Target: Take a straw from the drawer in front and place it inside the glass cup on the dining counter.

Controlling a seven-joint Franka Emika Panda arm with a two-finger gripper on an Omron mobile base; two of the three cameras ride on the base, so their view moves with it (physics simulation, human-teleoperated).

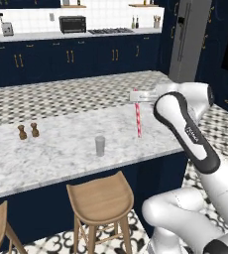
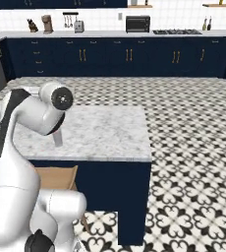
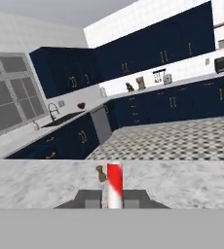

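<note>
The two-finger gripper [image 1: 136, 97] clamps the thin pink-red straw [image 1: 138, 121] upright, right of the clear glass cup [image 1: 100, 146]; insertion remains.

The arm hides the glass cup's [image 2: 58, 138] upper part; the grey band cuts off the straw's [image 3: 114, 187] lower end.

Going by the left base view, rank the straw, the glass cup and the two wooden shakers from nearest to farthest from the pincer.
1. The straw, clamped upright in the pincer and hanging over the dining counter.
2. The glass cup, standing left of the straw and nearer the stools.
3. The wooden shakers, far left on the counter.
</note>
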